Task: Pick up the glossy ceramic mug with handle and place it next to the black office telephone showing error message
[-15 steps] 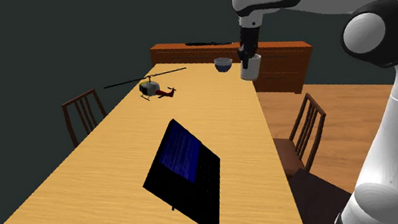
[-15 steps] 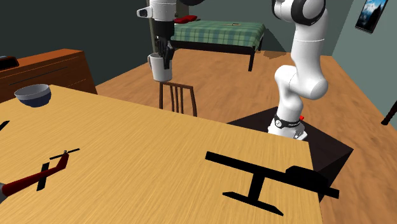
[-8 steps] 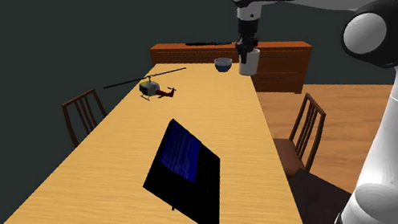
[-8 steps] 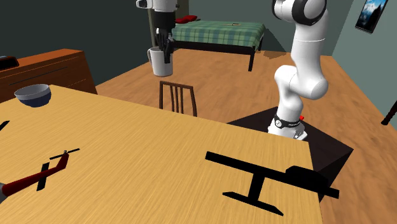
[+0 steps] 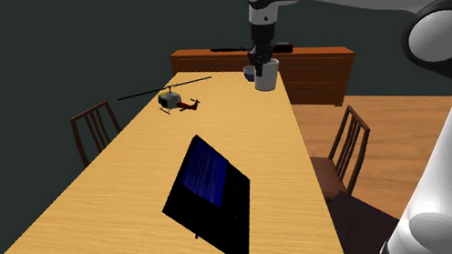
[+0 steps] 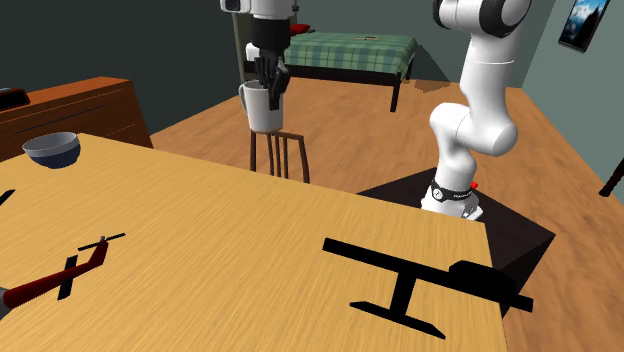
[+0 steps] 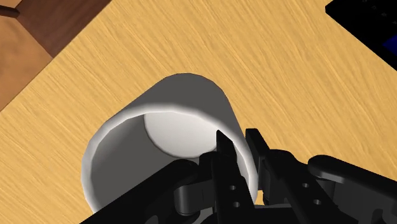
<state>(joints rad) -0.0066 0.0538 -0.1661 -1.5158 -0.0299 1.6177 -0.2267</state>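
Operator, your gripper (image 5: 260,57) is closed on the white mug (image 5: 266,77). In the wrist view one finger (image 7: 224,159) sits inside the cup and the other outside it, with the wall at the rim pinched between them. The grip is on one side of the rim, not across the whole mouth.

The mug hangs directly beneath the hand, upright with its opening upward. It is held clear of the wooden table (image 5: 130,173) and touches nothing but the fingers. The wrist view shows bare tabletop under the cup, with the table's edge and brown floor not far beyond it.

The black telephone (image 5: 209,193), a flat slab with a blue display, lies on the table well apart from the hand, back toward the stand. The mug is not beside it.

Other items noted:
- A bowl (image 6: 52,150) rests on the table near the hand's end, apart from the mug and lower than it.
- A toy helicopter (image 5: 176,99) stands on the table farther out to the side of the hand.
- A chair (image 6: 280,155) stands at the table's edge, below the level of the hand.
- A brown sideboard (image 5: 321,66) lies beyond the hand, against the dark wall.
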